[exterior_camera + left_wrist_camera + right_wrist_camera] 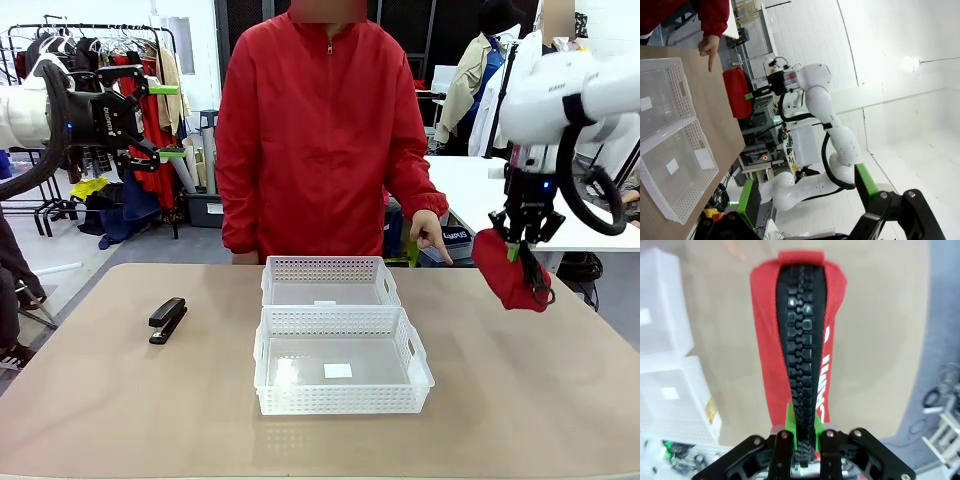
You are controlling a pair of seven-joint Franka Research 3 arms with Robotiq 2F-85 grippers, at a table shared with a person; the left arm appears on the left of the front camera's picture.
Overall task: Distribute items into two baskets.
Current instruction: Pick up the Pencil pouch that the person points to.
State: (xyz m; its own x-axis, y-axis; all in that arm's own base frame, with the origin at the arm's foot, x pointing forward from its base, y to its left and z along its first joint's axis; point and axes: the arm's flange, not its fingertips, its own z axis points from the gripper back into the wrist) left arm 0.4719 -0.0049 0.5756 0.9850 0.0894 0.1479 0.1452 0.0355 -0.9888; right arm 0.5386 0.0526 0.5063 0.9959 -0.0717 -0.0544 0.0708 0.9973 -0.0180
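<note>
Red pouch (503, 272): hangs clear above the right end of the bench (540, 400), pinched at its black zipper by the right fingers (791, 427), which are clamped tight.
Left fingers (164, 90): spread wide, holding nothing, raised high beyond the left edge.
Black stapler (167, 319): flat on the bench, left of the baskets.
Larger basket (340, 400): centre, near side.
Smaller basket (330, 269): directly behind it.
Person's hand (428, 231): pointing downward, near the pouch.

left fingers (165, 90) spread wide, raised | right fingers (513, 251) clamped, raised
</note>
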